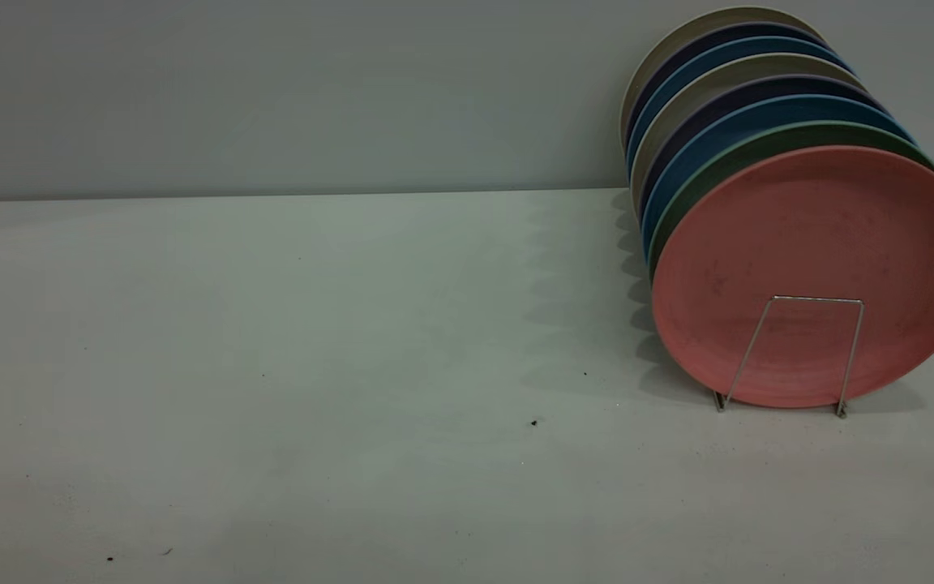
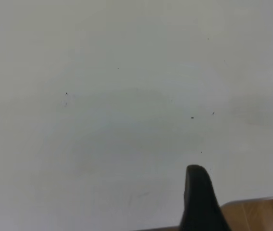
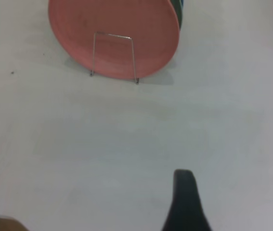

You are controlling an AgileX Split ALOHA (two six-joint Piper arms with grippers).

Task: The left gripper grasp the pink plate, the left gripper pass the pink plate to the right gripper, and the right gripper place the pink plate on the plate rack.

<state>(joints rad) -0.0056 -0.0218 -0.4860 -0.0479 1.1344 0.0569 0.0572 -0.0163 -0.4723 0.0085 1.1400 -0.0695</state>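
Observation:
The pink plate [image 1: 816,243] stands upright on edge at the front of a row of plates, held behind the front loop of the silver wire plate rack [image 1: 816,299] at the table's right. The right wrist view shows the plate [image 3: 127,24] and the rack loop [image 3: 112,34] from a distance across bare table. Neither gripper appears in the exterior view. A black part of my left gripper [image 2: 197,192] shows over bare table in the left wrist view, far from the plate. A black part of my right gripper [image 3: 184,192] shows in the right wrist view, well apart from the plate.
Behind the pink plate stand several more upright plates: a green one [image 1: 759,146], blue ones [image 1: 726,122], dark and grey ones reaching back to the wall. The white table [image 1: 313,365] carries small dark specks. A wooden edge [image 2: 261,214] shows near the left gripper.

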